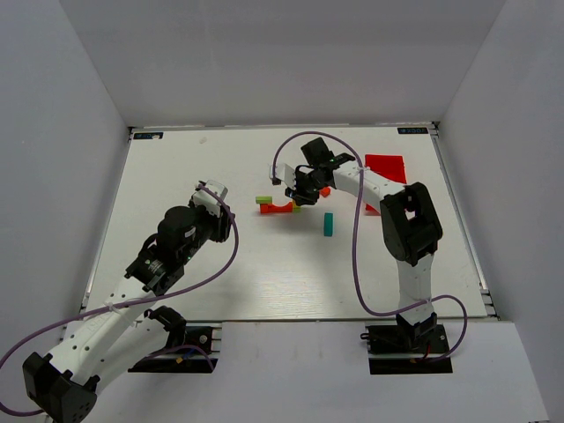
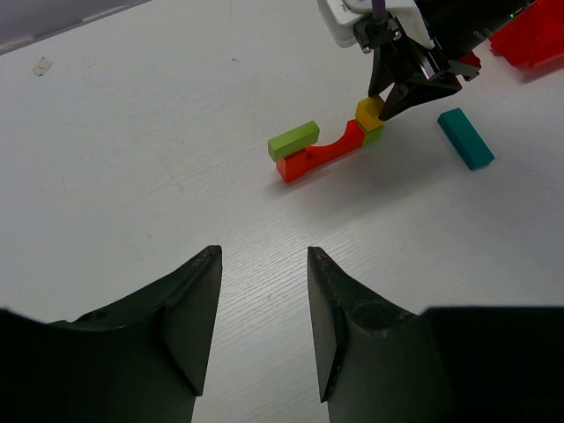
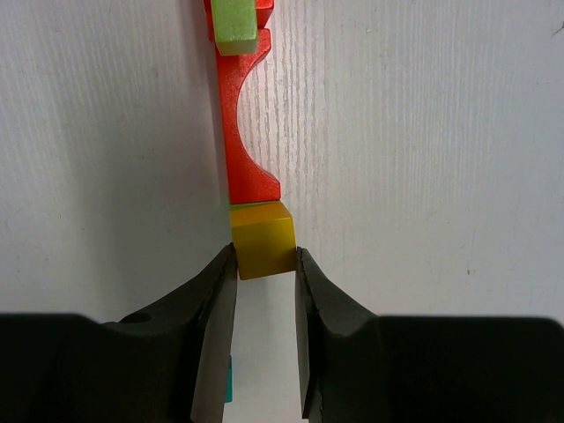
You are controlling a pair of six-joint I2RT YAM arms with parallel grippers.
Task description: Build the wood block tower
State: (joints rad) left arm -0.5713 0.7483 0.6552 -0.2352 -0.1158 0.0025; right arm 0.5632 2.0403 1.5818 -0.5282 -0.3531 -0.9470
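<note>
The white worktop (image 1: 220,264) holds a red plastic bin (image 1: 386,167) at the far right. The left end effector (image 2: 263,264) hangs with its fingers spread, holding nothing. A red wooden arch piece (image 2: 326,152) lies flat mid-worktop. A teal wooden bar (image 2: 465,138) lies near it, apart. A lime-green wooden block (image 2: 293,139) sits on one arch end. At the other end, the right end effector (image 3: 264,256) pinches a small yellow wooden cube (image 3: 262,238).

The arch piece (image 2: 322,152) is red, the flat block (image 2: 293,139) lime-green, the cube (image 3: 262,238) yellow, the bar (image 2: 465,137) teal. The plastic bin (image 1: 386,167) is red; the table (image 1: 264,264) is white with faint grain.
</note>
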